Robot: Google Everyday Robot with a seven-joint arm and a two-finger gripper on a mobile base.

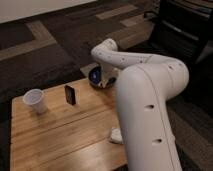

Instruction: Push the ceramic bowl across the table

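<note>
The gripper (107,80) sits raised at the far edge of the table (60,131), at the ceramic bowl (95,76). Whether it is clamped on anything or spread apart cannot be told, since the wrist hides its tip. The dark blue bowl lies near the table's far cut-off corner, its right part covered by the gripper and its left rim showing. The white arm (150,95) curves up from the bowl, bends back and fills the right side of the view. To the left of the bowl, a small dark block (70,94) stands upright on the planks, apart from it. Farther left a white cup (35,100) stands near the table's left edge. A small white object (115,135) lies on the near part of the table, partly hidden by the arm. A black chair (185,30) stands on the dark carpet beyond.
</note>
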